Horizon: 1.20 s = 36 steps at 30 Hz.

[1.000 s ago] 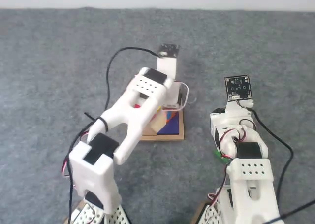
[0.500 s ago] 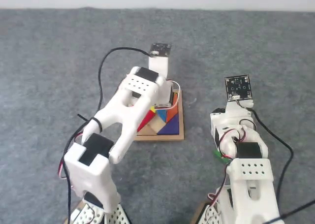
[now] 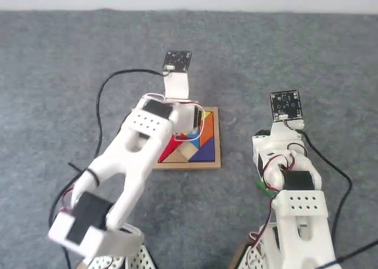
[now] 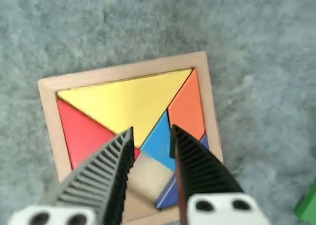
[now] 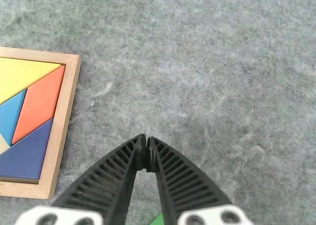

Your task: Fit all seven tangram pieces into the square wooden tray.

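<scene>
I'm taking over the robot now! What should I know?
Left gripper: open, empty, over the tray.
Right gripper: shut, over the carpet beside the tray.
Done: yellow, red, orange, blue and wooden pieces lie flat in the tray.
Left: count all seven; the left gripper hides part. Check the green thing by the right arm; it may be a piece.

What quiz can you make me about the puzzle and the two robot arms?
1. True or false: the right gripper is shut above the grey carpet.
2. Which piece lies right beside the orange piece? A) the yellow triangle B) a black circle C) a white star
3. Fill in: above the tray, the left gripper is ___ (open or shut).

Key: 1 true; 2 A; 3 open.
</scene>
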Motion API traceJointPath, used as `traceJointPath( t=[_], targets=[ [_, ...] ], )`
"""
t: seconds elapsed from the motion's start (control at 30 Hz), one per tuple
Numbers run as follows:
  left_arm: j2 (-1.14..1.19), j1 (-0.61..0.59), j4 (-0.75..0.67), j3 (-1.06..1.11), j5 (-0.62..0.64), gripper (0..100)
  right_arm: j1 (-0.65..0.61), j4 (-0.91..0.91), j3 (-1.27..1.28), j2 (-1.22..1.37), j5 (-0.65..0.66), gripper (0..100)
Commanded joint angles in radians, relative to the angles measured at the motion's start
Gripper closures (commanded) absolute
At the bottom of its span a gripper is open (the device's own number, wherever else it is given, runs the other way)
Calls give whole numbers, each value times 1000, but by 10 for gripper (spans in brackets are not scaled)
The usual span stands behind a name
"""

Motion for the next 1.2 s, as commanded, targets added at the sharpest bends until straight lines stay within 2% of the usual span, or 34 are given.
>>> traceJointPath(
  t=[0.0,0.17,0.27,0.37,0.47,0.6,0.73,0.83,1.0,1.17],
  targets=[
    [-152,-17,-77,36,-21,989,7,-15,-5,5,12,991],
    [-273,-143,-83,67,-64,987,7,-12,-5,7,28,990],
    [-325,-262,-126,74,-66,987,-1,8,-11,13,124,989],
    [-351,-348,-265,143,-66,987,-15,130,-51,10,333,988],
    [-362,-367,-416,223,-69,987,-8,243,-60,16,543,980],
    [-364,-364,-460,251,-71,987,-8,430,-61,16,801,845],
    [-364,-373,-465,249,-72,986,-15,568,-61,16,964,711],
    [-362,-371,-465,249,-72,986,-61,615,-61,18,954,677],
    [-362,-371,-465,249,-72,986,-182,621,-61,25,758,675],
    [-359,-371,-465,249,-72,986,-120,538,-104,217,684,675]
  ],
)
